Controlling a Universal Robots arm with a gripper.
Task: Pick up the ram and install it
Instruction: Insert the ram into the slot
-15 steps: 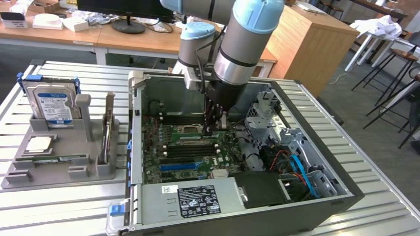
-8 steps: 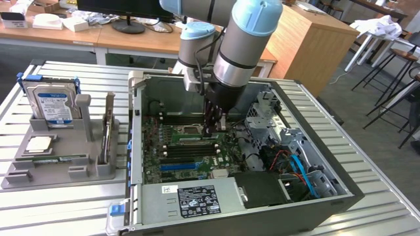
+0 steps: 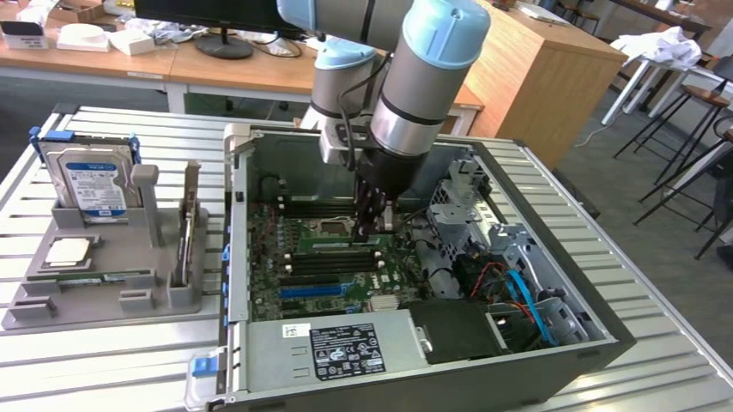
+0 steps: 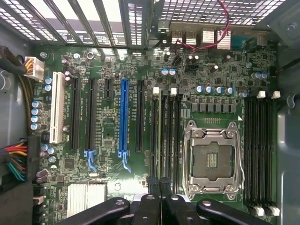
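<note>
Wooden desks (image 3: 69, 58), wooden cabinet (image 3: 538, 77), tall stools (image 3: 701, 96), grey floor (image 3: 602, 142)

Claw (image 4: 159, 181) rear, beyond the wrist view's edge

Holder (image 3: 101, 300) stands beside case (image 3: 538, 365); end effector (image 3: 366, 233) inside.

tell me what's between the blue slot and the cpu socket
In the wrist view, between blue slot and cpu socket: one black expansion slot, then black memory slots.
</note>
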